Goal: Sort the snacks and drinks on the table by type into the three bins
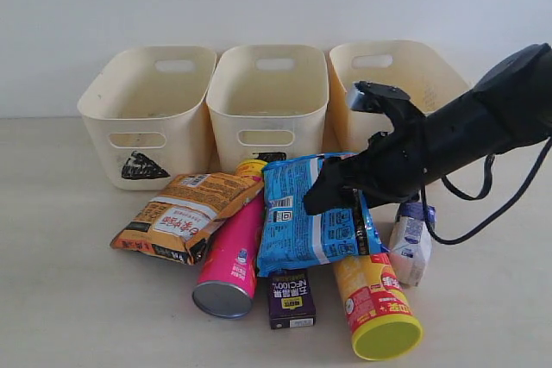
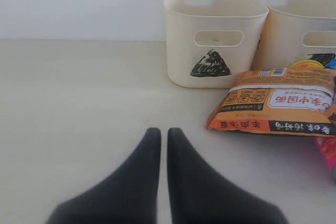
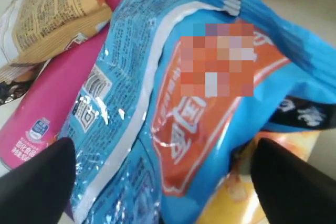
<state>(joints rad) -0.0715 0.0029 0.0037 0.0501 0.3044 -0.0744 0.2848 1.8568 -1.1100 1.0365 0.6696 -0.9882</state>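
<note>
The right pincer [image 3: 163, 177] is released, with its two fingers wide apart, and the blue bag [image 1: 297, 230] lies directly under it, between them. Nothing is grasped yet. The left pincer [image 2: 163, 134] is clenched on nothing, over the bare table [image 1: 69, 299], well apart from the pile.

What can go wrong, in my judgement: the blue bag is crinkly and glossy, so the fingers may slide off it when they close. Below the pincer the bag rests on the pink tube [image 1: 231, 256] and the yellow-orange tube [image 1: 373, 299]. If the pincer goes too deep, it may pinch a tube together with the bag, or push a tube so that it rolls. The white-and-blue pack [image 1: 410, 243] stands just beside the pincer's arm and may be knocked over.

The count: two bags, the blue one and the orange-brown bag [image 1: 181, 213]; two tubes; two cartons, the pack and the dark purple box [image 1: 291, 297]; three bins [image 1: 269, 101] in a row behind the pincer.
</note>
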